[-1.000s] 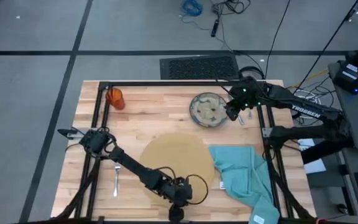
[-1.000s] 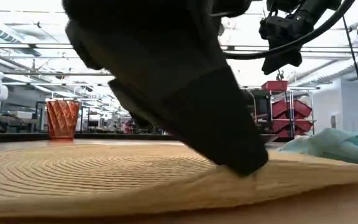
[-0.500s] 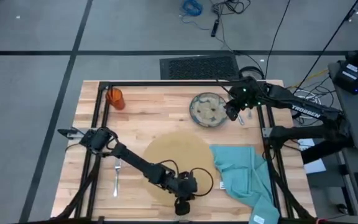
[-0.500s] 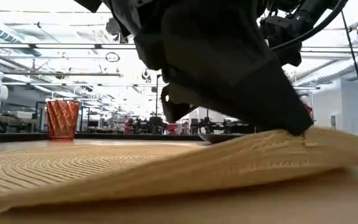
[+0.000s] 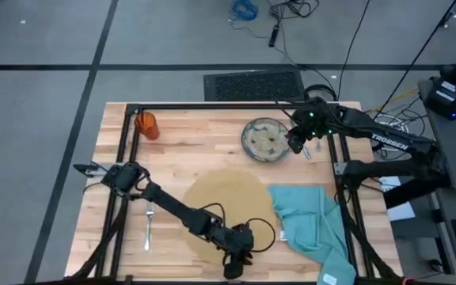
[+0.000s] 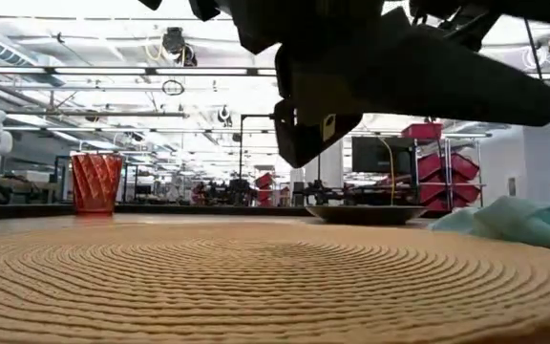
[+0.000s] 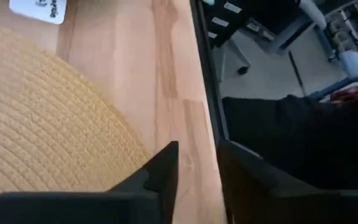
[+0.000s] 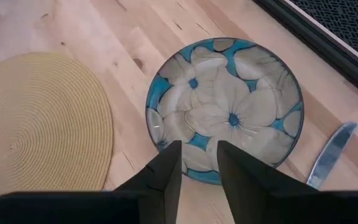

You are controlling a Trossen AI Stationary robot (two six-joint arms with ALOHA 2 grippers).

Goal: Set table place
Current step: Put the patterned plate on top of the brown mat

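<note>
The round tan mat (image 5: 224,202) lies flat on the wooden table (image 5: 188,154). My left gripper (image 5: 240,257) hangs just above the table's near edge, beside the mat's near right rim (image 7: 104,134), with a narrow gap between its fingers and only bare wood (image 7: 197,165) showing in that gap. My right gripper (image 5: 295,144) hovers over the right rim of the flower-patterned plate (image 8: 225,106), also narrowly open and holding nothing. The teal napkin (image 5: 307,222) lies crumpled to the right of the mat. A fork (image 5: 147,226) lies at the near left, and an orange cup (image 5: 146,125) stands at the far left.
A knife (image 8: 331,155) lies on the wood just right of the plate. The table's black frame edge (image 7: 207,74) runs close beside my left gripper, with floor beyond it. There is bare wood between the cup, the fork and the mat.
My left gripper, low on the mat's near edge a second ago, went a little to the right and raised the mat's edge there. It has since risen clear of the mat. The mat's raised edge has dropped, and the mat lies flat again.
</note>
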